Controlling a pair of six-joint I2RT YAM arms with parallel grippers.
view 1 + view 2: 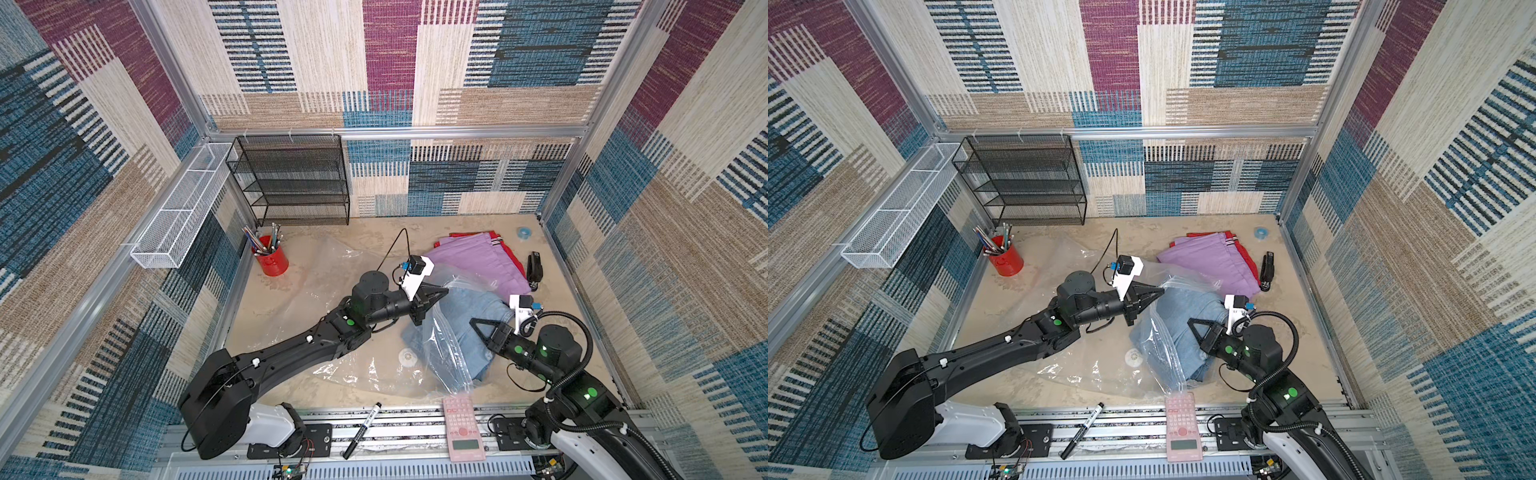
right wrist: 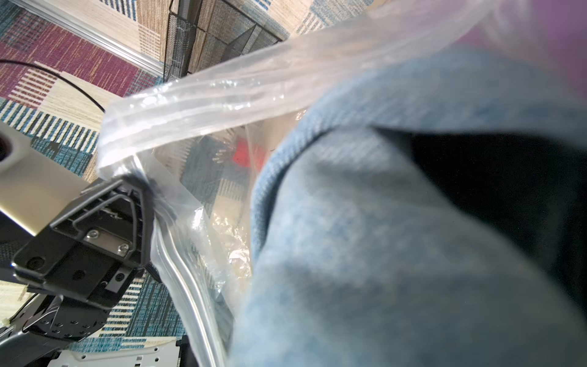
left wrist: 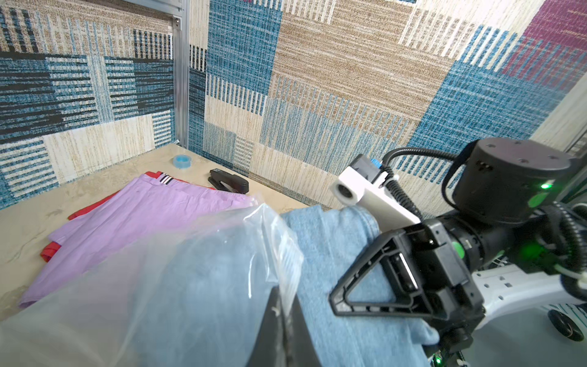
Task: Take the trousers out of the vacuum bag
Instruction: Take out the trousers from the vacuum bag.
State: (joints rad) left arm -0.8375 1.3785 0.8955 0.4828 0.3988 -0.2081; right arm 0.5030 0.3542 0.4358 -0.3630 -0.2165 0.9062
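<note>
Left gripper (image 1: 442,293) is clenching the vacuum bag (image 1: 361,374) mouth open; right gripper (image 1: 476,324) is grasping the denim trousers (image 1: 473,301), half inside, lengthwise toward it; lilac trousers (image 1: 478,257) and red trousers (image 1: 512,257) are lying outside

L arm (image 1: 291,353) stretches from desk's (image 1: 374,237) front edge, L gripper (image 1: 444,291) pinched tight on vacuum bag (image 1: 451,361) rim; R arm (image 1: 577,386) bent, R gripper (image 1: 473,322) clamping denim trousers (image 1: 469,303) mid-desk.

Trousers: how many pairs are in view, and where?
3: denim pair partly inside the vacuum bag; lilac pair beyond it; red pair under the lilac; more may be hidden.
</note>
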